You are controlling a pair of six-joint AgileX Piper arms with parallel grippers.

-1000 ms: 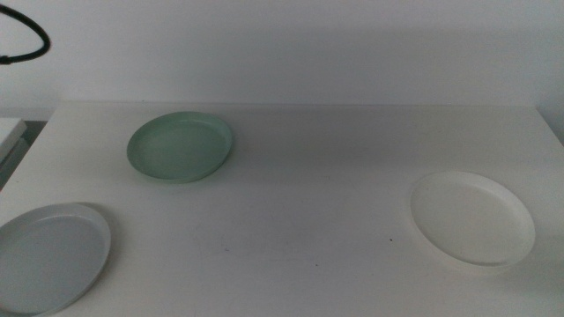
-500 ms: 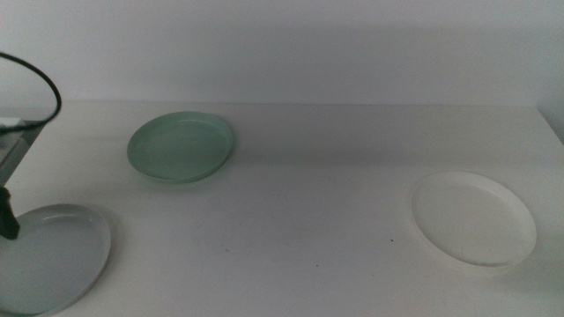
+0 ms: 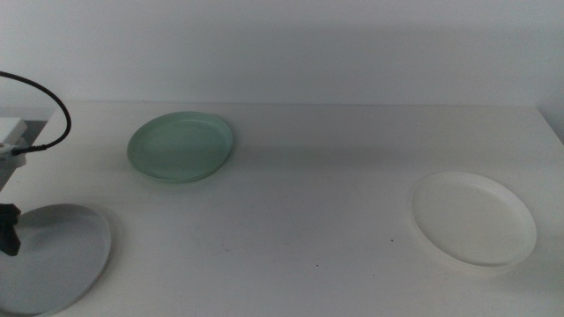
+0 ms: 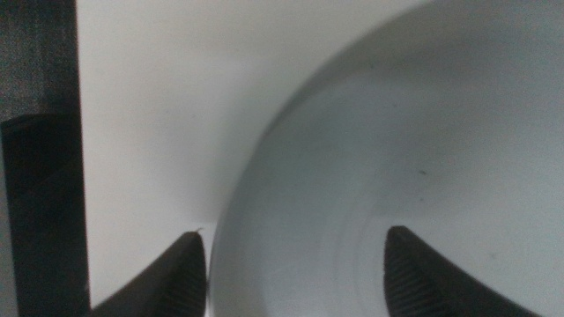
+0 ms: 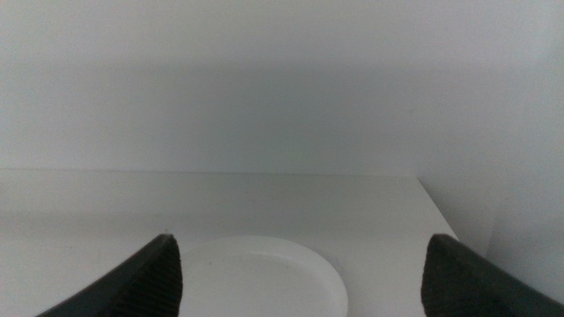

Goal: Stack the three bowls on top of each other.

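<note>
The grey bowl [image 3: 57, 255] lies at the front left of the table, and its left rim is cut off by the picture's edge. My left gripper [image 4: 295, 280] hangs open low over that rim, one jaw outside above the table and the other over the grey bowl [image 4: 405, 158]. In the middle view only a dark part of the left gripper [image 3: 7, 231] shows at the left edge. The mint green bowl [image 3: 181, 147] sits at the back left. The white bowl [image 3: 473, 218] rests at the right. My right gripper [image 5: 308, 286] waits open, back from the white bowl [image 5: 256, 275], out of the middle view.
A black cable [image 3: 48, 110] loops in at the left edge above a white block [image 3: 11, 132]. The white table [image 3: 308, 194] ends at a plain wall behind. Its right edge [image 5: 441, 216] runs close to the white bowl.
My left gripper has come in from the left edge and dropped to the grey bowl's left rim. The cable swung in with it. The bowls have not moved.
</note>
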